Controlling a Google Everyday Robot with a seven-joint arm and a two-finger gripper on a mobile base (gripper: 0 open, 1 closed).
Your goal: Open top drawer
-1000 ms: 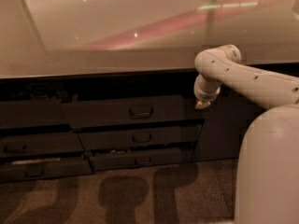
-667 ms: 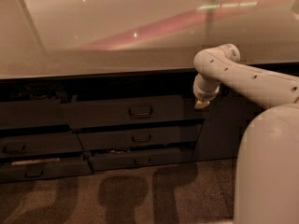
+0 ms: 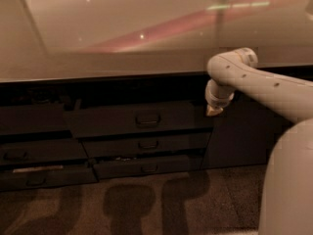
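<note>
Beneath the pale surface (image 3: 98,62), the top drawer (image 3: 112,124) sits left of the gripper (image 3: 213,110), which has moved slightly; whether it is open or closed, I cannot tell. The handle (image 3: 147,119) is not yet reached.

The gripper (image 3: 213,111) was a tan-gold tip on a cream-white arm (image 3: 259,82) dotted with small dark spots, and it hung at the right end of the top drawer (image 3: 107,124). That drawer front was dark grey, almost black, with a black-outlined handle (image 3: 147,119) to the gripper's left. Above the gripper, the countertop (image 3: 98,43) was pale beige, crossed by a pink streak (image 3: 161,31) and a short green streak (image 3: 238,5). Below the gripper, the floor (image 3: 146,204) was speckled brown with darker shadow patches.
</note>
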